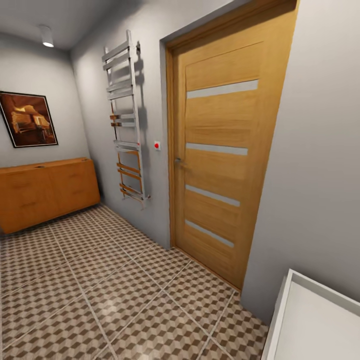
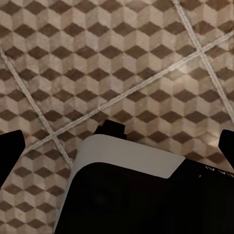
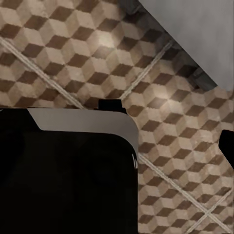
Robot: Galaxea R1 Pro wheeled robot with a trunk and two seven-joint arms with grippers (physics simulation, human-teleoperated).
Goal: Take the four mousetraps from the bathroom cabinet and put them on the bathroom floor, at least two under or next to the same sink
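The orange-brown wooden cabinet (image 1: 45, 192) stands against the far wall at the left of the head view, its drawers closed. No mousetrap can be made out on its top from this distance. Cube-patterned bathroom floor (image 1: 100, 290) stretches from me to the cabinet. My left gripper (image 2: 117, 151) hangs open above the tiles, one dark fingertip (image 2: 10, 156) at each side of the left wrist view, nothing between them. My right gripper (image 3: 117, 146) also points down at the floor; one fingertip (image 3: 227, 144) shows far out at the side, and nothing is held.
A closed wooden door (image 1: 220, 160) is straight ahead, with a chrome towel rail (image 1: 126, 125) on the wall to its left. The corner of a white rimmed unit (image 1: 310, 320) sits close at the lower right; I cannot tell whether it is the sink. My dark base (image 2: 141, 200) is below both wrists.
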